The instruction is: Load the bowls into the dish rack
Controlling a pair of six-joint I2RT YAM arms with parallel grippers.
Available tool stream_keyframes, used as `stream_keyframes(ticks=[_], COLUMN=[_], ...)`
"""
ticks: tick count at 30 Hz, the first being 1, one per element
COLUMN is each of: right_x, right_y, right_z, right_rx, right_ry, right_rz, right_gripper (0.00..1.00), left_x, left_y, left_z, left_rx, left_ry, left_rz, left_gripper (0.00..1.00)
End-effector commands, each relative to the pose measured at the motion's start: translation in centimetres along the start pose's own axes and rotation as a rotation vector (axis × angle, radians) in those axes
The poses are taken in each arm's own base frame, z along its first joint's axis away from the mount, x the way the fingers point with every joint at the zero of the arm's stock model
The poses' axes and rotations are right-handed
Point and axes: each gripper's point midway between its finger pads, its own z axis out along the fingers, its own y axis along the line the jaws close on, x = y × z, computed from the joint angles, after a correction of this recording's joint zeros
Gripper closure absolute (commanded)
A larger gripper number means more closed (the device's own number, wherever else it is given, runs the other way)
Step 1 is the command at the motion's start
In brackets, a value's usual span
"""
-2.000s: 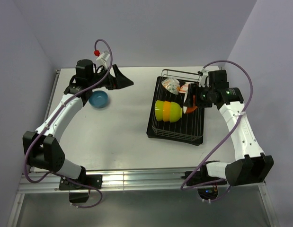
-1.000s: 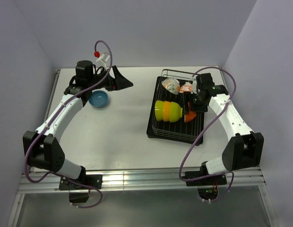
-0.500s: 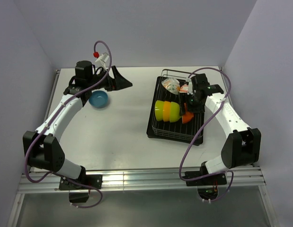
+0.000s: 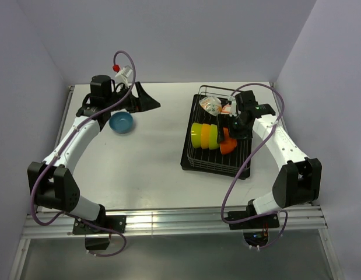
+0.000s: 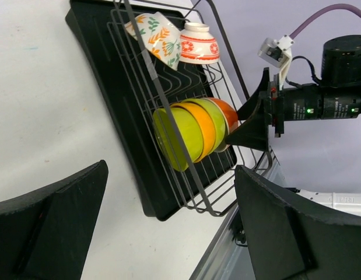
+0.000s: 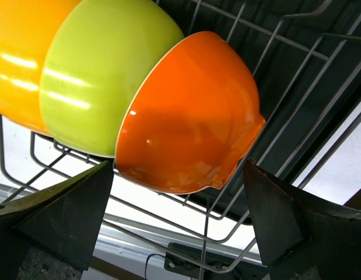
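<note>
Right hand (image 4: 235, 133) sits in the right side of the dish rack (image 4: 218, 164), released. Its fingers (image 6: 58, 216) are spread wide either side of the salmon-red bowl (image 6: 189, 116), with no squeeze visible. That bowl stands on edge in the rack, nested against a lime green bowl (image 6: 93, 76). Next come an orange bowl (image 6: 17, 52) and a second lime green bowl (image 5: 175, 140) toward the rack's left side. The row leans on the wires. A leaf-patterned cream bowl (image 5: 156, 36) and a red-patterned bowl (image 5: 197, 44) sit at the rack's far end, touching. The blue bowl (image 4: 121, 122) is upright on the tabletop (image 4: 151, 169), well left of the rack. Left hand (image 4: 146, 100) hovers left of the rack, just beyond the blue bowl, also released and holding nothing.

Judgement: the red bowl looks placed, and the blue one is the last to load.

Risks:
- **Tipping the red bowl:** it ends the row, propped only by its neighbour and thin wires. If the right hand pulls out at an angle, a finger could clip the rim, tip the bowl flat or drag it out of the nest.
- **Shoving the row:** a knock could push the whole row toward the rack's left side.
- **Snagging the rack:** wires run close around the fingers, so a catch could jolt the rack.
- **Blue bowl:** it looks smooth, so a rim pinch may slip. Setting it on the row instead of a free slot could topple the lot.
</note>
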Motion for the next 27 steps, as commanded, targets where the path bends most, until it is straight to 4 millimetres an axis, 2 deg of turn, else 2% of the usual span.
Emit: stream_keyframes(ticks=[1, 3, 5, 6, 7, 10, 12, 17, 24, 27], right_x=[-1.9, -2.3, -2.6, -2.7, -2.8, -3.5, -3.9, -5.4, -6.7, -6.7], right_y=[1.2, 1.1, 1.0, 1.0, 0.9, 0.9, 1.0, 1.7, 1.6, 1.4], right_z=[-2.1, -2.6, -3.2, -3.5, -3.8, -5.5, -6.3, -8.8, -10.4, -10.7], right_rx=[-0.033, -0.022, -0.015, -0.010, -0.003, -0.002, -0.007, -0.033, -0.008, -0.003], right_ry=[-0.085, -0.098, -0.116, -0.126, -0.131, -0.182, -0.211, -0.301, -0.368, -0.380], right_rz=[-0.015, -0.021, -0.028, -0.028, -0.031, -0.042, -0.043, -0.050, -0.033, -0.024], right_gripper=[0.01, 0.00, 0.00, 0.00, 0.00, 0.00, 0.00, 0.00, 0.00, 0.00], left_x=[0.1, -0.1, 0.5, 0.0, 0.7, 0.9, 1.3, 2.5, 3.9, 3.9], left_y=[0.6, 2.0, 3.8, 5.0, 6.4, 10.6, 13.7, 20.7, 27.1, 28.2], left_z=[-1.4, -2.2, -2.8, -3.7, -4.1, -5.9, -7.8, -10.3, -10.0, -9.5], left_rx=[-0.006, -0.037, -0.075, -0.107, -0.147, -0.261, -0.348, -0.597, -0.761, -0.780], left_ry=[0.012, 0.010, 0.041, 0.032, 0.058, 0.074, 0.091, 0.136, 0.167, 0.168], left_rz=[0.024, 0.040, 0.054, 0.056, 0.034, 0.051, 0.058, 0.082, 0.011, -0.012], left_gripper=[0.04, 0.04, 0.04, 0.03, 0.03, 0.05, 0.05, 0.09, 0.24, 0.29])
